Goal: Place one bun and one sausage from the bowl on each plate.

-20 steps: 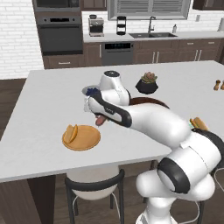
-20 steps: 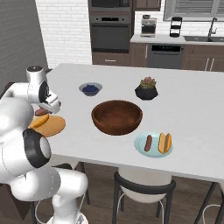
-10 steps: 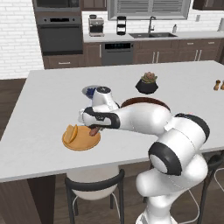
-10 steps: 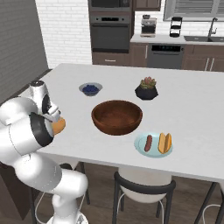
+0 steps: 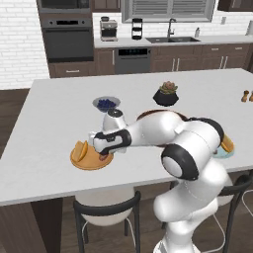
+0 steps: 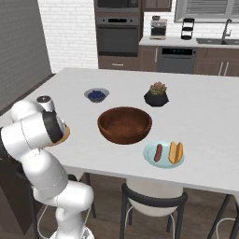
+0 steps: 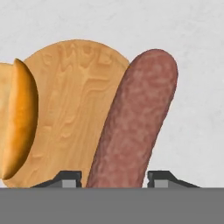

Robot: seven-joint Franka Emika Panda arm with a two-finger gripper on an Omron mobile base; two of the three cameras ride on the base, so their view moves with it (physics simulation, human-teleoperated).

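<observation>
My gripper is shut on a reddish-brown sausage, which stands up between the two fingertips. It hangs low over the right edge of the tan wooden plate. A golden bun lies on that plate's left side. In the right base view the large dark wooden bowl sits mid-counter. In front of it is the pale teal plate, holding a sausage and a bun. My arm hides most of the bowl in the left base view.
A small grey bowl of blue berries and a black plant pot stand behind the plates. Two small shakers are at the far right. Stools line the counter's front edge.
The arm has swung down and left from above the counter. It brought the sausage low over the wooden plate. The grip has stayed the same.
</observation>
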